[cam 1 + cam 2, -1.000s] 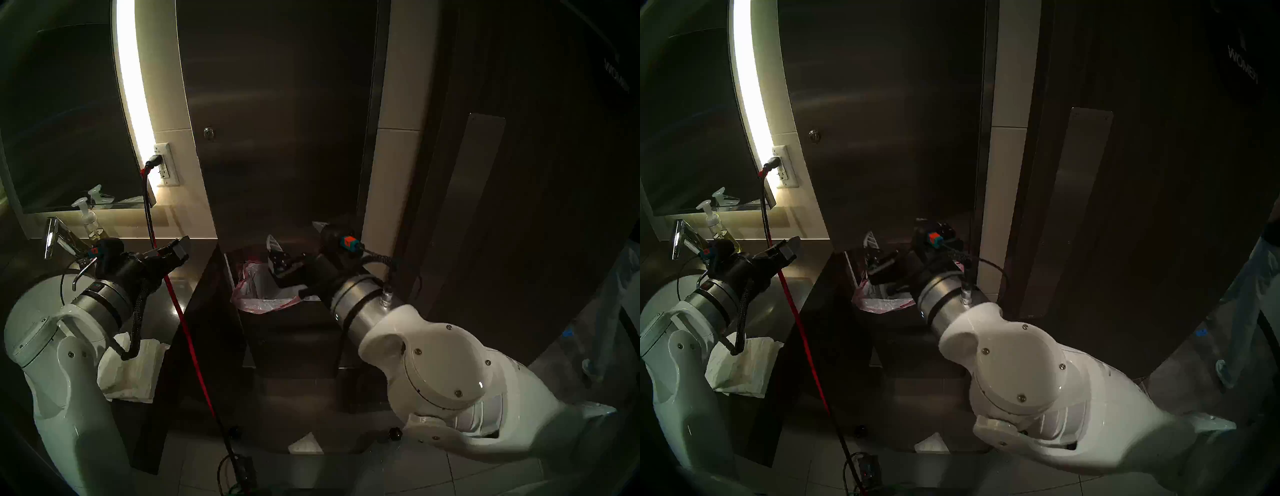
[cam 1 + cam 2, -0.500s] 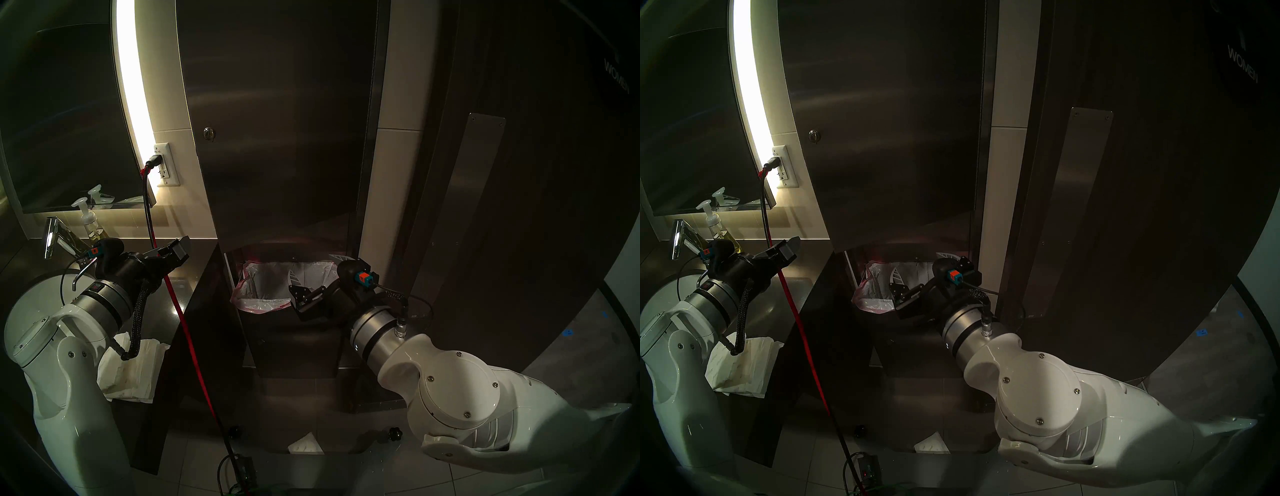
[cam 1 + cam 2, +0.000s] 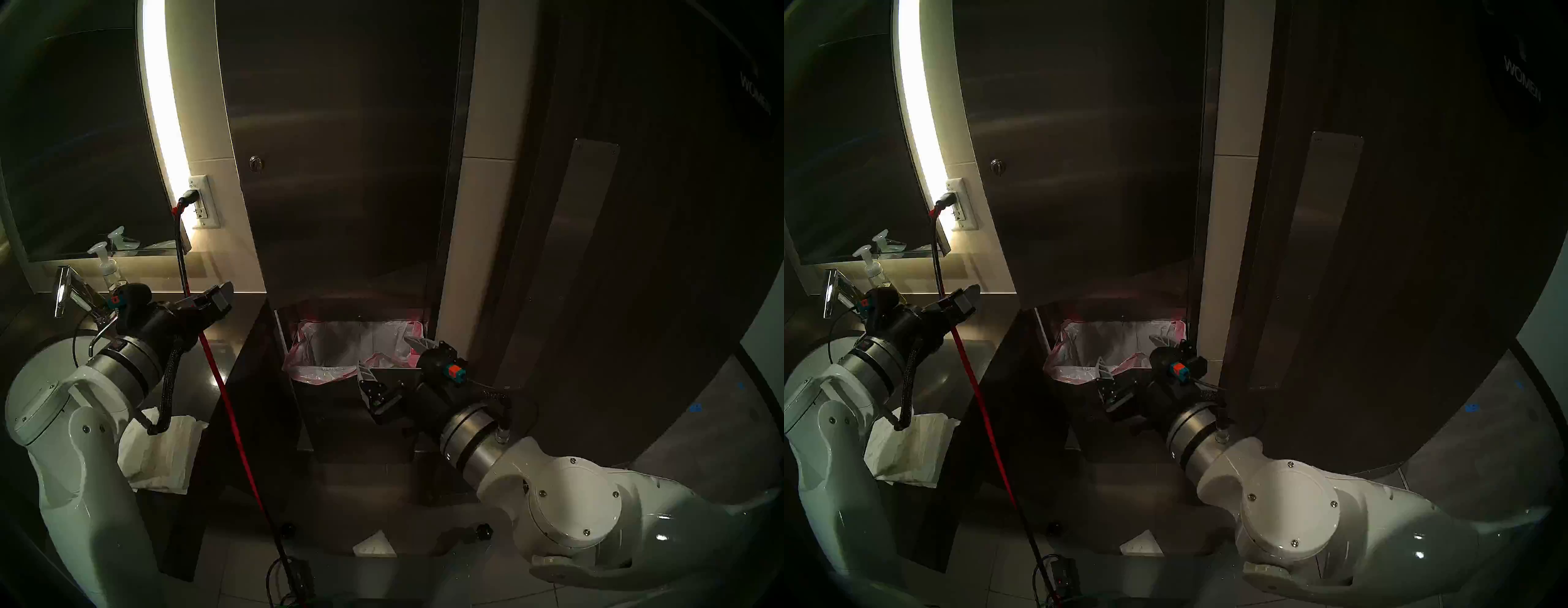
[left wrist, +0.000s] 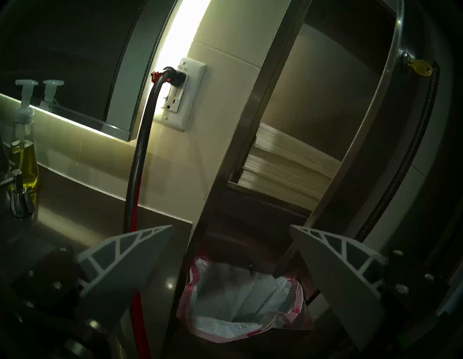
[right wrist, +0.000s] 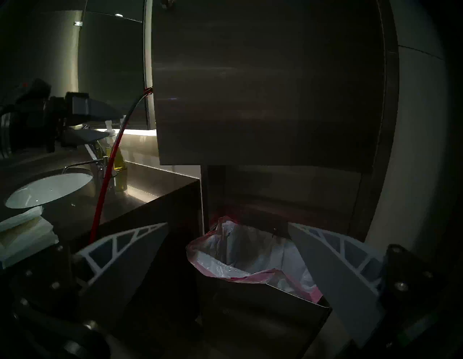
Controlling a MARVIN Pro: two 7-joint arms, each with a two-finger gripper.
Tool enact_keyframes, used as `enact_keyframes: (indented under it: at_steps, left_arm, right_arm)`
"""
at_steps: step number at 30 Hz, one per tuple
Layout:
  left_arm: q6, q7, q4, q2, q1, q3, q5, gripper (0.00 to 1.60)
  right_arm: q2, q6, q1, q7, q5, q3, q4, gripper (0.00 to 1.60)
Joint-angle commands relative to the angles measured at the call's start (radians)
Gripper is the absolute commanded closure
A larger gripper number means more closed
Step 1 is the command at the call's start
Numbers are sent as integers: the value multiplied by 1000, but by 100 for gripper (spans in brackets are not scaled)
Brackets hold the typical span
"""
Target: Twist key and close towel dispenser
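The towel dispenser's steel door (image 3: 339, 170) stands ajar; the left wrist view shows white folded towels (image 4: 288, 160) through the gap. A small brass key (image 4: 421, 67) sticks out of the round lock disc (image 3: 256, 162) near the door's left edge. The pink-rimmed bin liner (image 3: 348, 348) hangs open below. My left gripper (image 3: 220, 299) is open and empty over the counter, below and left of the lock. My right gripper (image 3: 388, 356) is open and empty at the bin's front right rim, below the door's lower edge; it also shows in its own wrist view (image 5: 227, 223).
A black and red cord (image 3: 212, 369) runs from the wall outlet (image 3: 203, 201) down past my left gripper. A soap bottle (image 3: 108, 267), faucet (image 3: 63, 288) and sink (image 5: 50, 189) are on the left counter, with loose paper towels (image 3: 161, 450). A dark wooden door with a steel plate (image 3: 581, 254) stands right.
My right gripper has drawn back and down from the door's lower edge to the bin's front right rim. My left gripper has barely moved, only turned slightly.
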Motion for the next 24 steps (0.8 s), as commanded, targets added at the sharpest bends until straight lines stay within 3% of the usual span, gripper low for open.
enact_keyframes:
  at_steps: [1,17,24]
  left_arm:
    - [-19,-13,-25,24,-61,28,-10,159]
    - [7,-37,-31,33,-43,63,-24,160]
    - [21,-49,-31,56,-80,153,-23,160]
  right_arm:
    - [53,-73,-32,21,-33,-7,-14,0]
    - [150,-268,-102,68,-111,-39,-14,0]
    - [189,-357,-134,78,-151,-59,-14,0]
